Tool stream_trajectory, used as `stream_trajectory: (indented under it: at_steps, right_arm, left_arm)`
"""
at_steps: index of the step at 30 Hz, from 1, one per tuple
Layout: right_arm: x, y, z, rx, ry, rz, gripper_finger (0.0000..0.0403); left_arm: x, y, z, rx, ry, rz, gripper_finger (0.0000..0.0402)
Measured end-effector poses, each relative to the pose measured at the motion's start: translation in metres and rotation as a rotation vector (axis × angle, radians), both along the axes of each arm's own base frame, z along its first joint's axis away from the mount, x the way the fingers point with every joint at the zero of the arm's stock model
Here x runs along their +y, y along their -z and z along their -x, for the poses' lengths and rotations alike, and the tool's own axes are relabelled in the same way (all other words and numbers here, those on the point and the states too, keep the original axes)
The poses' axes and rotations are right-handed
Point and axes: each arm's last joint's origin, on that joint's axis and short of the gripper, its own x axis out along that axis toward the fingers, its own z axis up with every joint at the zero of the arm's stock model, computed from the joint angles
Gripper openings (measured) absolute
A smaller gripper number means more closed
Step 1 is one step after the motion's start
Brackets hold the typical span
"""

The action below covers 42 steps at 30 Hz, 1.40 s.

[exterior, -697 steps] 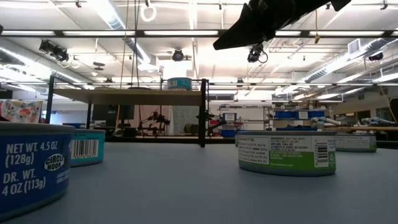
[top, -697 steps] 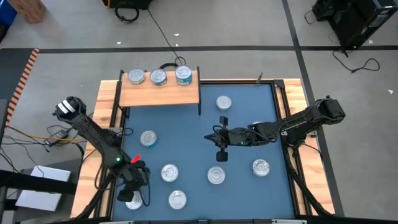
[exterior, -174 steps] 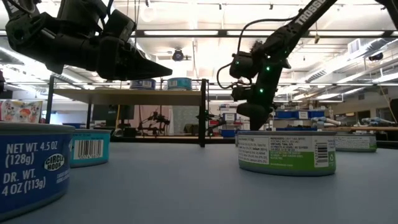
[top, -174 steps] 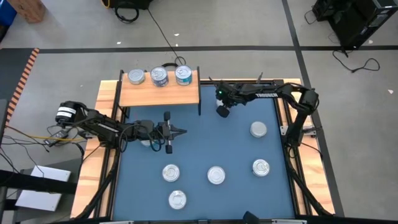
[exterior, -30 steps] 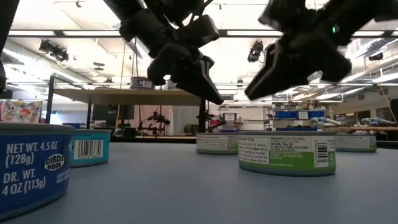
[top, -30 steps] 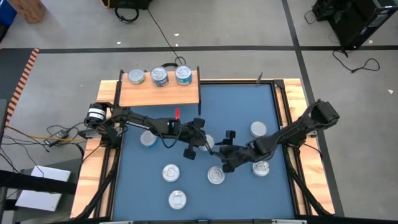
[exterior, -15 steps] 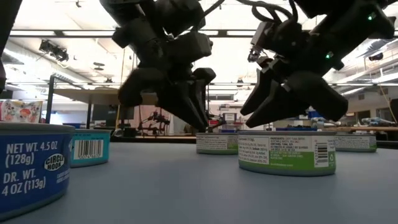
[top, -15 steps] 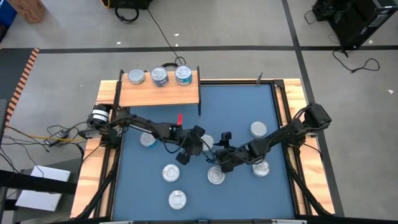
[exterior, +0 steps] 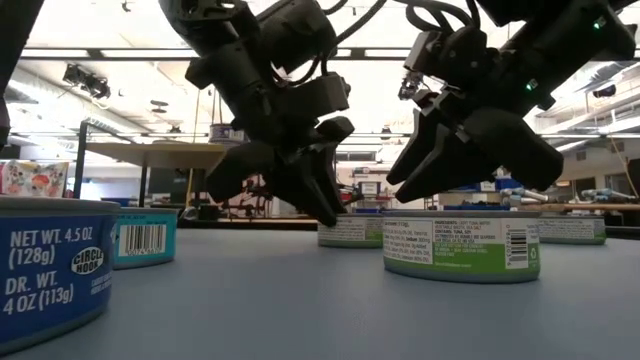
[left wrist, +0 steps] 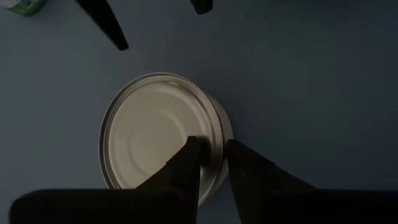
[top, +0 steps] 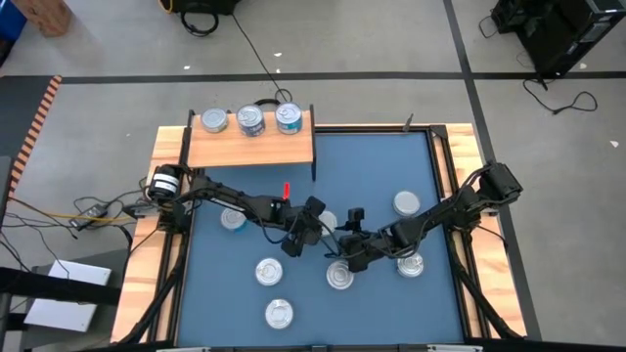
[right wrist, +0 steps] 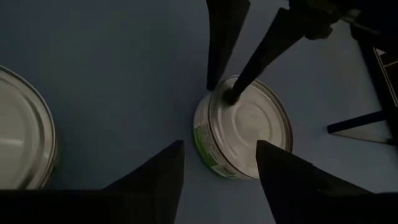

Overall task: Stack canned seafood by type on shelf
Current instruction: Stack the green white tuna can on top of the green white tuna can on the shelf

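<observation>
A short can with a silver lid and green label [left wrist: 158,134] stands on the blue table, mid-table [top: 328,223]. My left gripper [left wrist: 214,163] is a little open, straddling the can's rim from the left side. One finger is over the lid and the other is outside the wall. My right gripper [right wrist: 217,168] is open on the can's other side, short of it, with nothing between its fingers. The light wood shelf [top: 249,147] at the far left carries three cans [top: 249,120] in a row. My left gripper comes at the can slanting down. One fingertip [right wrist: 230,96] is on or just above the lid near its rim [left wrist: 208,140], the other [right wrist: 214,78] beside the can's wall. I cannot tell whether either finger touches. The can stands upright on the table.
Several more cans stand on the blue table: at the left [top: 232,219], near the front [top: 266,272] [top: 339,277] [top: 279,313], and at the right [top: 406,203] [top: 409,264]. The shelf's black legs [top: 313,161] stand at the table's far left. Both arms crowd the table's middle.
My left gripper has come down onto the middle can and rolled about its own line, so that its fingers now straddle the rim. My right gripper has sunk a little toward the same can. The can has been moved to mid-table.
</observation>
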Motion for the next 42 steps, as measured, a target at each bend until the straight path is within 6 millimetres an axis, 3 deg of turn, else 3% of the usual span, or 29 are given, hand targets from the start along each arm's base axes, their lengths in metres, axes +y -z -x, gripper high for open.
stream_trajectory:
  at_steps: [8,16,32,42]
  right_arm:
    - [0.0,0.0,0.0,-0.002,0.003,-0.003,0.0206]
    - [-0.001,-0.001,0.0,-0.014,0.031,0.032,0.021]
    - [-0.006,-0.002,0.001,0.023,0.024,0.244,0.0278]
    - [-0.015,0.031,-0.004,0.123,0.099,0.435,0.0281]
  left_arm:
    - [0.001,0.0,0.0,-0.004,-0.016,-0.017,0.0008]
    - [0.002,-0.008,0.0,-0.005,-0.05,0.014,0.0002]
    - [0.026,-0.04,-0.018,-0.115,-0.21,0.235,0.0]
    - [0.036,-0.049,-0.023,-0.143,-0.226,0.321,0.0]
